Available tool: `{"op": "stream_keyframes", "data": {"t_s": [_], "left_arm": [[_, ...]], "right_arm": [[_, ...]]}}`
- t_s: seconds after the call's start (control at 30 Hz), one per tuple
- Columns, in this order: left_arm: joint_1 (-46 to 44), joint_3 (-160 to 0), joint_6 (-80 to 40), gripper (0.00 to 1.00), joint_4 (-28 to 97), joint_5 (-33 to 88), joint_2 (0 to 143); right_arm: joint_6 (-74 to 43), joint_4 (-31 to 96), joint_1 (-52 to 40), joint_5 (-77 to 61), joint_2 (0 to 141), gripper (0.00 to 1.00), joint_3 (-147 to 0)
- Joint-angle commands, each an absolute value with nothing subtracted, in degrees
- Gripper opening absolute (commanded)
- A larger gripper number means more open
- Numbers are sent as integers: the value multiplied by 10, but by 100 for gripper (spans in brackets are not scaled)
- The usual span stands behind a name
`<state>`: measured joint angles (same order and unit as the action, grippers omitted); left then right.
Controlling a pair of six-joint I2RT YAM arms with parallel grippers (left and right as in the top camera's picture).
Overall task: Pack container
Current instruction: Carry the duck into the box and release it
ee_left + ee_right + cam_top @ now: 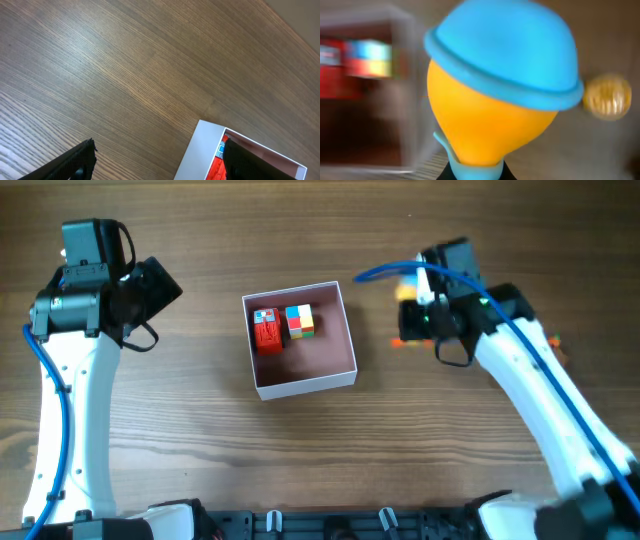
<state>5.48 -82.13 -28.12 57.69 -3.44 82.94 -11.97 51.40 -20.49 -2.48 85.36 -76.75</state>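
Note:
The container [345, 370], a square white box with a dull pink inside, sits mid-table. Inside it, at the back, lie a red toy [267, 332] and a multicoloured cube [300, 321]. My right gripper [415, 315] hovers just right of the box, shut on an orange toy with a blue cap [500, 90] that fills the blurred right wrist view. My left gripper [150, 290] is open and empty, left of the box. In the left wrist view its fingers [157, 160] straddle bare table, with the box corner [200, 150] by the right finger.
A small golden round thing [607, 97] lies on the table beyond the held toy. An orange bit [553, 340] shows right of my right arm. The table is wood-grain brown [200, 450].

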Motion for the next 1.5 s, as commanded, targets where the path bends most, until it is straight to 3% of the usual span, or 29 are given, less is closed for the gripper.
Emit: {"op": "stream_keyframes", "data": {"t_s": [0.0,0.17,0.43,0.77,0.87,0.9,0.97,1.03,1.07,1.47], "left_arm": [[58,-817,-272,82,577,-28,833],[58,-817,-272,82,577,-28,833],[57,-817,-272,82,578,-28,833],[58,-817,-272,82,580,-28,833],[58,-817,-272,82,582,-28,833],[58,-817,-272,82,582,-28,833],[58,-817,-272,82,582,-28,833],[58,-817,-272,82,581,-28,833],[58,-817,-272,82,581,-28,833],[58,-817,-272,82,581,-29,834]], "right_arm": [[-110,491,-282,2,820,4,-803],[-135,393,-376,20,900,4,-803],[-167,356,-373,33,1066,4,-804],[-178,347,-344,30,1130,5,-804],[-175,347,-344,11,1142,19,-804],[-176,347,-344,5,1146,35,-804],[-176,345,-344,2,1147,53,-804],[-176,345,-344,2,1147,58,-804],[-176,345,-344,2,1147,66,-804],[-149,356,-364,11,1120,65,-804]]}}
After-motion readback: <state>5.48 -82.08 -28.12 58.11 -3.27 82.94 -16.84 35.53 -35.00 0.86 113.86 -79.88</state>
